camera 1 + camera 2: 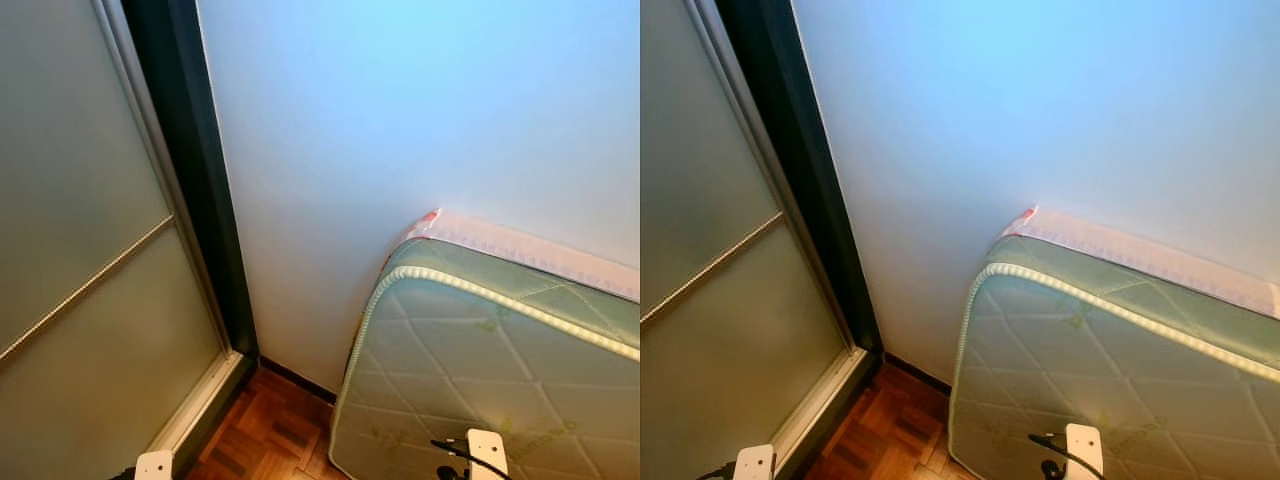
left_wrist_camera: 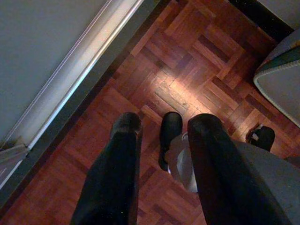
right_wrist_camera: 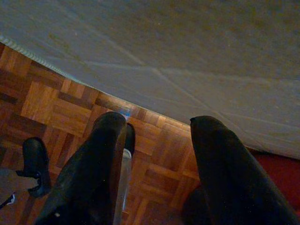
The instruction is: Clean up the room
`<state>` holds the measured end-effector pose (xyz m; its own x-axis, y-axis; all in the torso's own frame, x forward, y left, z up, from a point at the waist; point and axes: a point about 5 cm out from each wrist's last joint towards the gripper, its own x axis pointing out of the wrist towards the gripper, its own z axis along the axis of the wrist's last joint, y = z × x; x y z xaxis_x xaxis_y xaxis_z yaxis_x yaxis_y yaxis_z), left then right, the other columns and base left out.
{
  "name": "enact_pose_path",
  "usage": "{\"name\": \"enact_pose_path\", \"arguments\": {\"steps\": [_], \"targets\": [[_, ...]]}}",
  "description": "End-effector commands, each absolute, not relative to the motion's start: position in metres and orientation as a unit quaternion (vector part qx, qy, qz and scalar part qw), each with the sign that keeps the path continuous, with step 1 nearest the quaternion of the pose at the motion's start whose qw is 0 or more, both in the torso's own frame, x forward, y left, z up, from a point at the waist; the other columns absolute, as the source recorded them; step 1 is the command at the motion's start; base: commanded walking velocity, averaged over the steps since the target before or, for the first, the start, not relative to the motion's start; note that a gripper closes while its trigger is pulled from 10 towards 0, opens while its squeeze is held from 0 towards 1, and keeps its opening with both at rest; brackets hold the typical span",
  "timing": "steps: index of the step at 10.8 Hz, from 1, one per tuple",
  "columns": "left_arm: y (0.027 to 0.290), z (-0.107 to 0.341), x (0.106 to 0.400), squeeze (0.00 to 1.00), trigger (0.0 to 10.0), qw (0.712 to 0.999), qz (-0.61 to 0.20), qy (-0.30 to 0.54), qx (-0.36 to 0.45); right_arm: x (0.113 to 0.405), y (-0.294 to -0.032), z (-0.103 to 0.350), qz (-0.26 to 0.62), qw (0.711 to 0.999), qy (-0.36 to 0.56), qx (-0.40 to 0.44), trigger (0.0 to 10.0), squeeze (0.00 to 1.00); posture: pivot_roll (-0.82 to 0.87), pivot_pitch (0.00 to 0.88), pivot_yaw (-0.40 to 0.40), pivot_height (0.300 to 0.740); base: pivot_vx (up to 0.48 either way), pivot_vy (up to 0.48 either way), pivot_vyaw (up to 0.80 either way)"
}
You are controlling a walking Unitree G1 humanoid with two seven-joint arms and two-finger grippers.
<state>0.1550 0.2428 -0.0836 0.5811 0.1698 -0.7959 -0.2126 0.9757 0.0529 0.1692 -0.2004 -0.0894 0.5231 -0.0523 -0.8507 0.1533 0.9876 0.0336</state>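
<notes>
A green quilted mattress [image 1: 500, 360] stands on edge against the pale blue wall [image 1: 400, 150], with a pink-white layer [image 1: 520, 245] behind its top. My left gripper [image 2: 166, 124] hangs open over the parquet floor [image 2: 187, 70], holding nothing. My right gripper [image 3: 161, 124] is also open and empty; it hangs low beside the mattress face [image 3: 187, 56]. The white tops of both arms [image 1: 487, 452] poke up at the bottom edge of the eye views.
A frosted sliding door [image 1: 80, 280] in a dark frame [image 1: 200, 180] fills the left side, its track [image 2: 79, 75] running along the floor. A dark skirting [image 1: 295, 378] lines the wall's foot. My own black feet [image 2: 169, 133] stand on the parquet.
</notes>
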Motion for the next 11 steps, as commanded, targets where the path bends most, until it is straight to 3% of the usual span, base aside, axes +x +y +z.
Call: {"name": "enact_pose_path", "arguments": {"steps": [1, 11], "targets": [[0.2149, -0.0893, 0.1606, 0.0, 10.0, 0.878, 0.082, 0.472, -0.003, 0.1911, -0.1735, -0.0813, 0.031, 0.884, 0.462, 0.07, 10.0, 0.0, 0.19, 0.173, -0.104, 0.74, 0.0, 0.0, 0.0], [0.2149, -0.0897, 0.1597, 0.0, 10.0, 0.878, 0.084, 0.472, -0.006, 0.1868, -0.176, -0.0833, 0.028, 0.88, 0.469, 0.062, 10.0, 0.0, 0.19, 0.169, -0.106, 0.74, 0.0, 0.0, 0.0]]}}
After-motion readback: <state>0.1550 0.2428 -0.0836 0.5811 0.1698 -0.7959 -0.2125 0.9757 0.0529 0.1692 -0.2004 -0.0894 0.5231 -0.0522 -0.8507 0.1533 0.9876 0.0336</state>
